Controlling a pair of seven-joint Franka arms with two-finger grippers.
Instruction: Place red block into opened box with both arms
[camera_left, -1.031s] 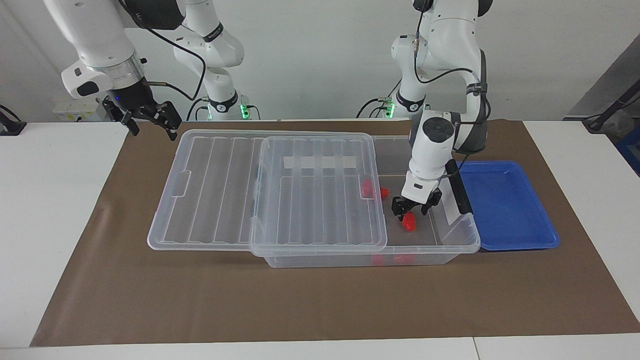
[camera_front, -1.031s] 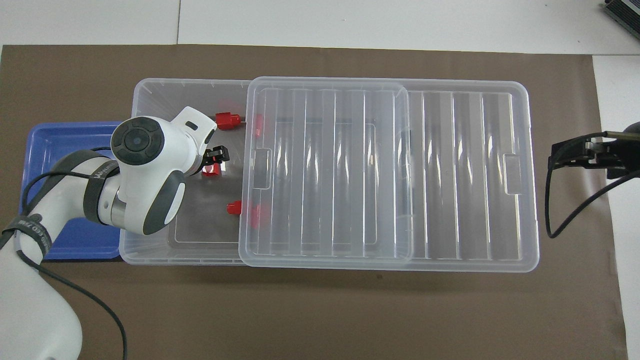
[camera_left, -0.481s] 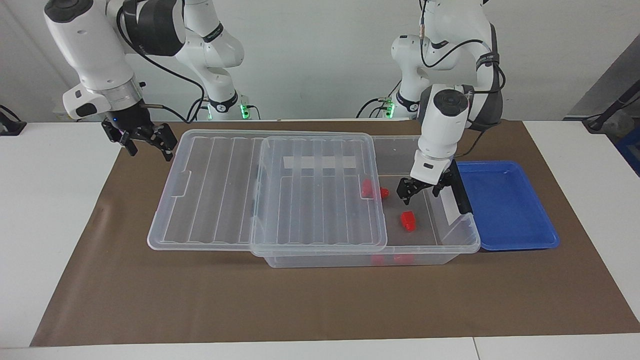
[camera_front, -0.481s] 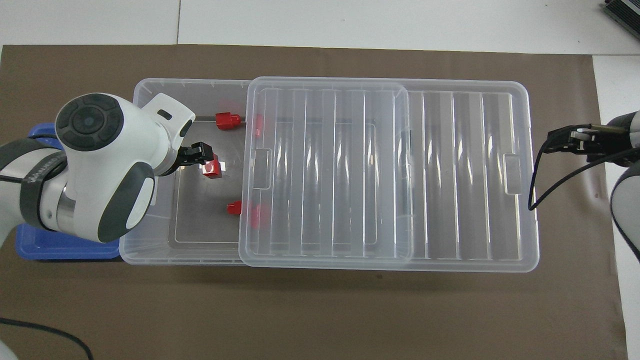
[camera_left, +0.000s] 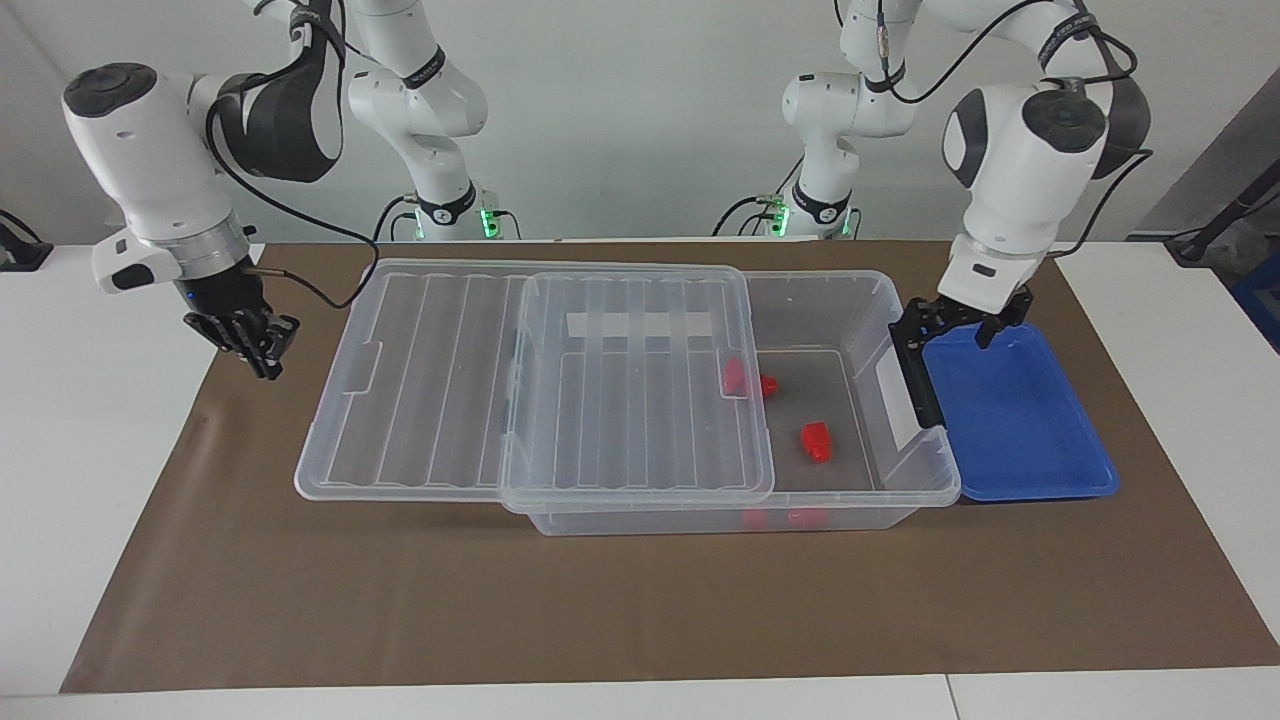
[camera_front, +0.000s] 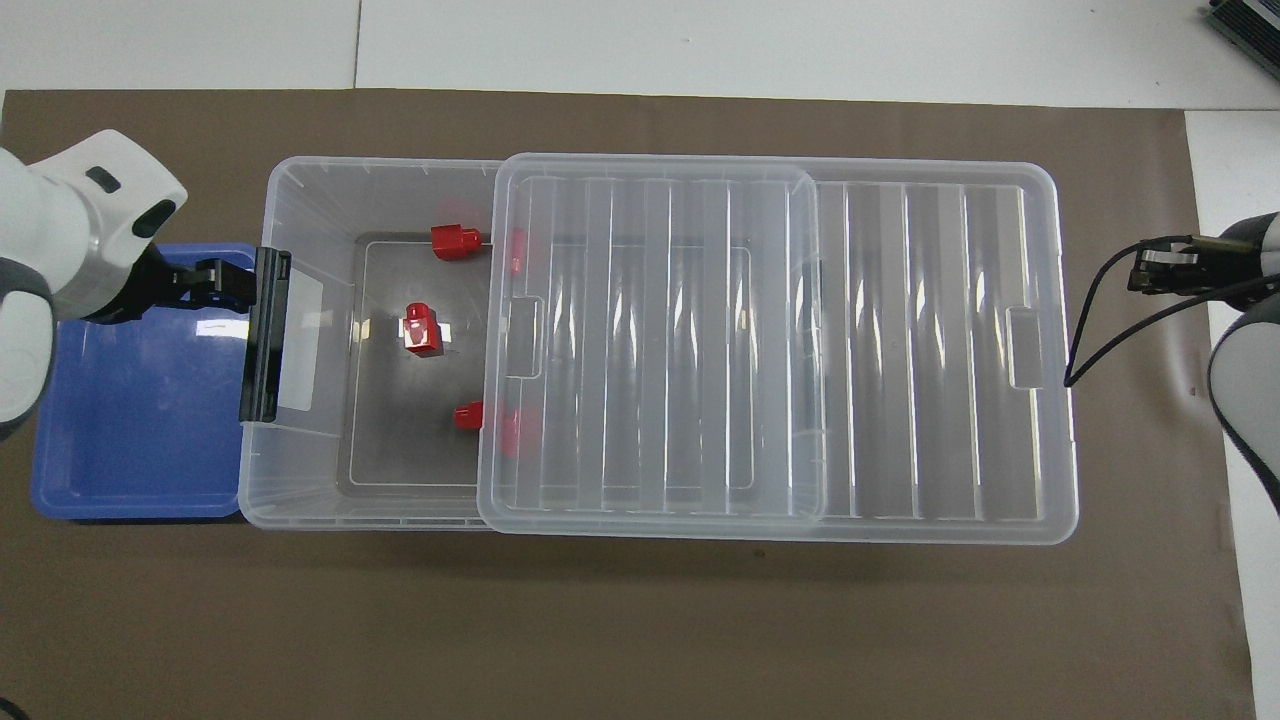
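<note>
Brown-matted worktop (camera_left: 640, 620): red block (camera_left: 816, 441) lies in box (camera_left: 935, 470), w/ lid (camera_left: 540, 375) slid aside. Left claw (camera_left: 958, 325) spread, empty, over blue tray (camera_left: 1030, 420). Right claw (camera_left: 250, 345): can't tell.

Two red pieces (camera_front: 512, 252) (camera_front: 510, 432) are blurred beneath the lid (camera_front: 650, 345); right arm (camera_front: 1245, 400) cut off at frame's right edge.

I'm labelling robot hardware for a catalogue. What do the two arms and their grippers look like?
Both arms are glossy white, rounded segments with dark grey joint caps and silver wrist rings. Black cables loop along each. The left gripper and right gripper are small, black and two-fingered. Green lights glow at the bases.
</note>
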